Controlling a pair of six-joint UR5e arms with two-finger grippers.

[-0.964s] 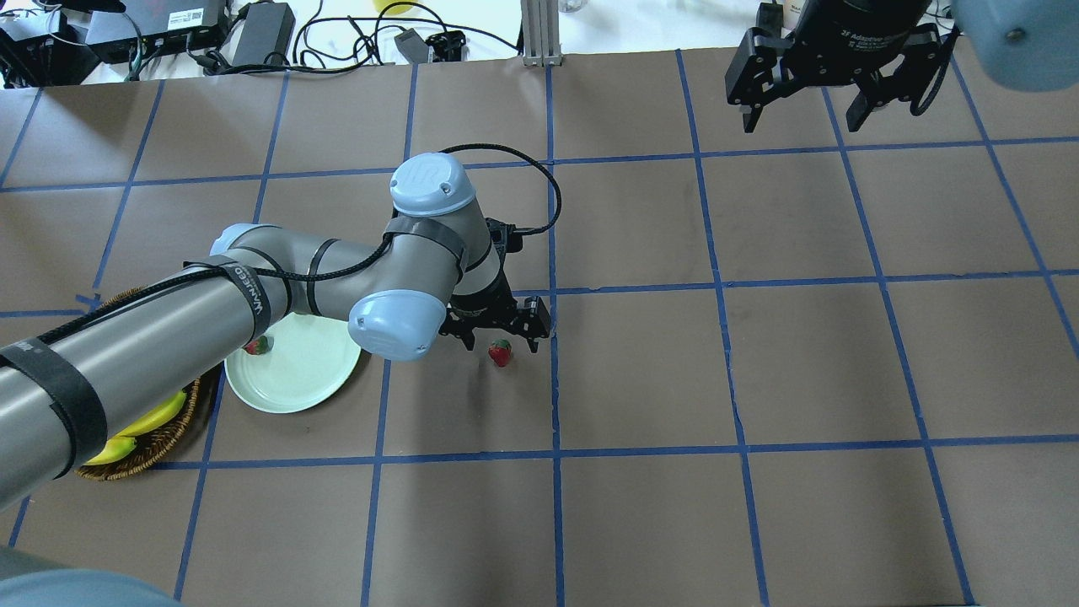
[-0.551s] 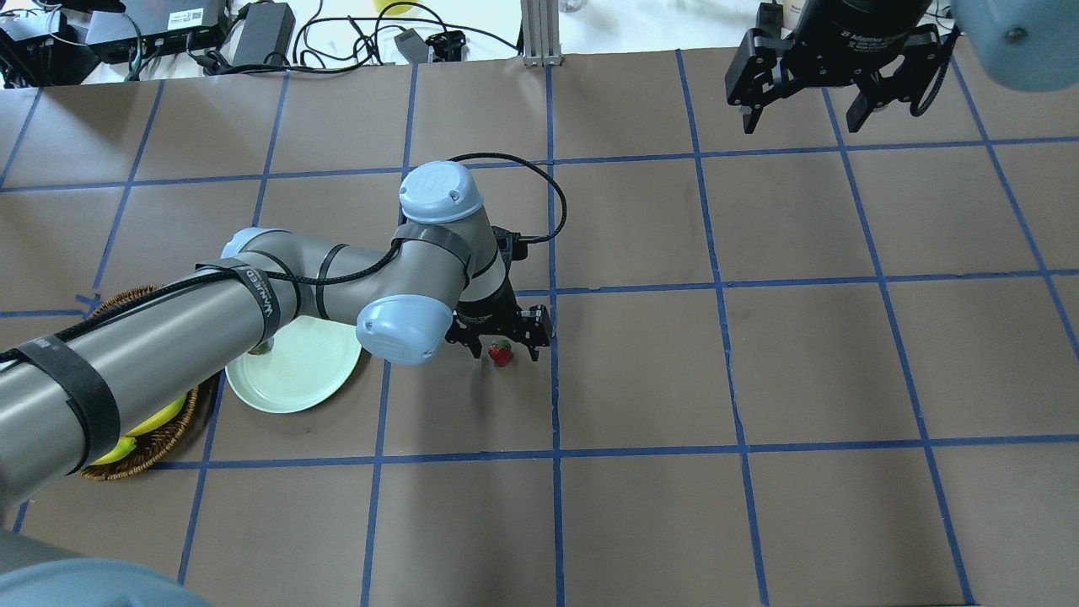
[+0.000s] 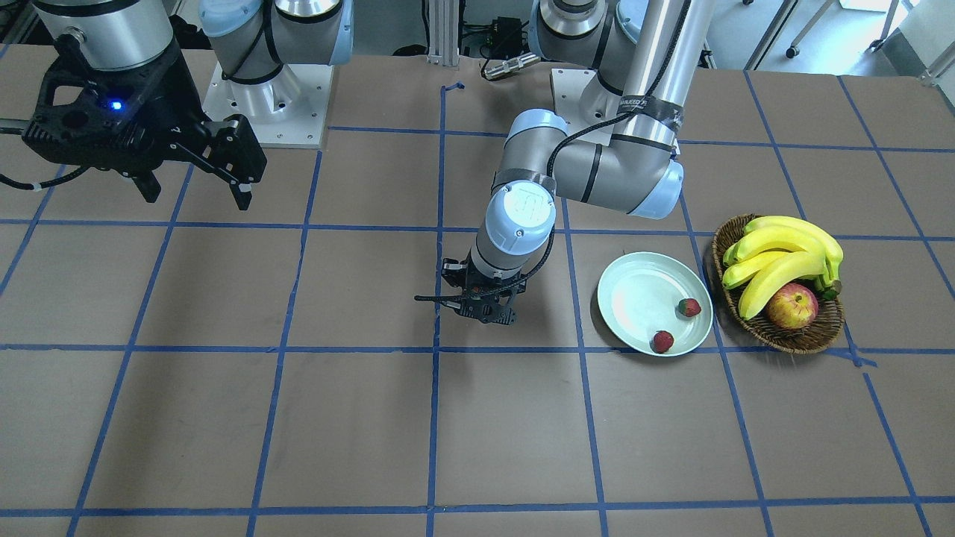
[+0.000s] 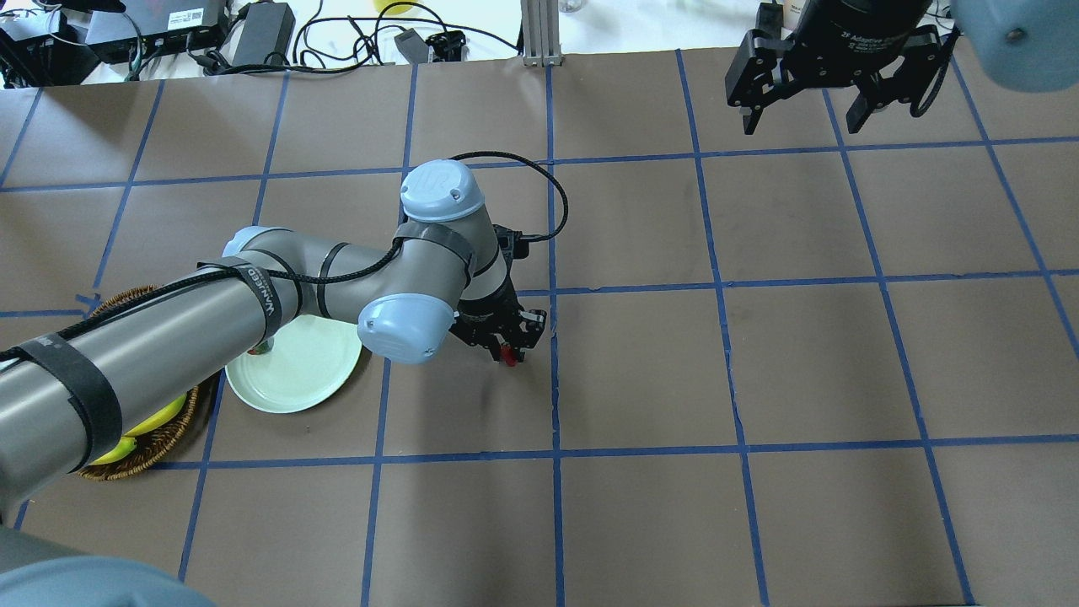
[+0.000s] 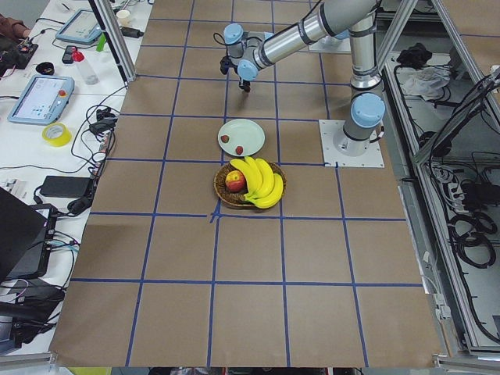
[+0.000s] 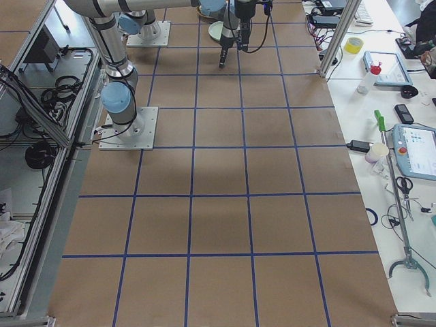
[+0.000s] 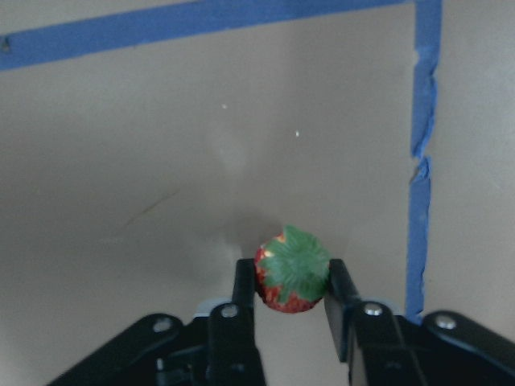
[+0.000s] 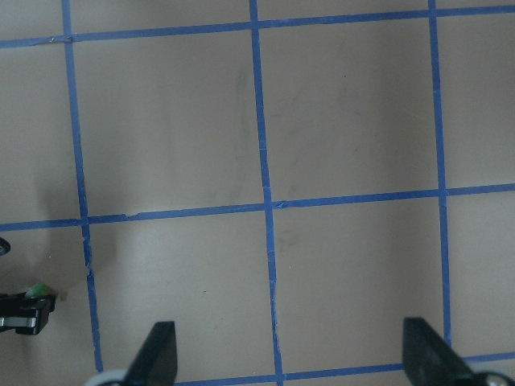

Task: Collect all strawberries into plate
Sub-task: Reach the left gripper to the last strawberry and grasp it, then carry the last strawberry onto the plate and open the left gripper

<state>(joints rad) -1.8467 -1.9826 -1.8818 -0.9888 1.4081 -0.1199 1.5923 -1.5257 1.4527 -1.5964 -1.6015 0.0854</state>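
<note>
The left gripper (image 7: 292, 283) is closed on the third strawberry (image 7: 293, 277), one finger touching each side, low at the table. In the overhead view the plate (image 4: 291, 384) lies at its 9 o'clock, with two strawberries (image 3: 689, 306) already in it. I would lift straight up first, then release low above the plate's bare middle. The right gripper (image 4: 802, 126) hangs open, well apart at 1 o'clock.

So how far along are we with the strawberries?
Done: two strawberries lie in the plate. In hand: the left gripper is shut on the third strawberry, low over the table and apart from the plate. Left: carry it over and release it in the plate. The right gripper hangs open and empty.
</note>
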